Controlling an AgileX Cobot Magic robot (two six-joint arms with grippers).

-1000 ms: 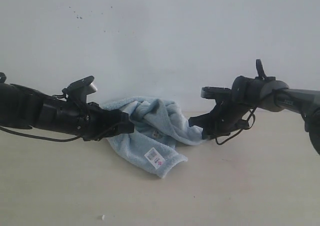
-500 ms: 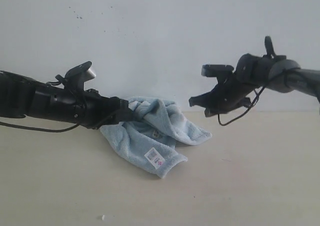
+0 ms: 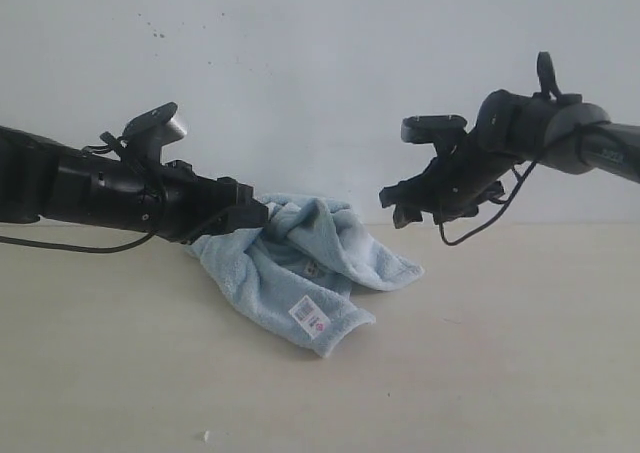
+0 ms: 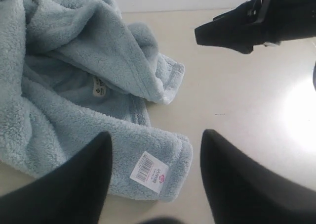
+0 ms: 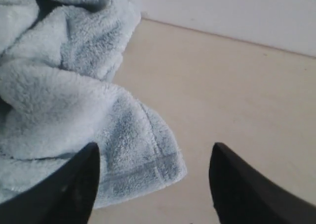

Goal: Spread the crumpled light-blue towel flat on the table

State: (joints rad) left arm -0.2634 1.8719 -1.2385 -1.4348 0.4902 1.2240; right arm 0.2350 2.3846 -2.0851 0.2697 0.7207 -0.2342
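The crumpled light-blue towel (image 3: pixel 305 263) lies in a heap on the beige table (image 3: pixel 500 353), its white label (image 3: pixel 309 317) facing up near the front fold. My left gripper (image 3: pixel 256 216) hovers at the heap's upper left edge. In the left wrist view this gripper (image 4: pixel 155 135) is open, with the towel (image 4: pixel 74 85) and its label (image 4: pixel 148 172) lying below the gap. My right gripper (image 3: pixel 396 204) hangs in the air above the towel's right corner (image 3: pixel 400 271). It is open in the right wrist view (image 5: pixel 154 152), over that hemmed corner (image 5: pixel 148 159).
A white speckled wall (image 3: pixel 300 73) rises right behind the towel. A small white speck (image 3: pixel 205 436) lies on the table near the front edge. Bare table surface stretches in front of the towel and to its right (image 5: pixel 237 95).
My right gripper has risen from the towel's right corner, which now lies on the table, and stands open. My left gripper has lifted slightly, and more of the towel's left edge now shows.
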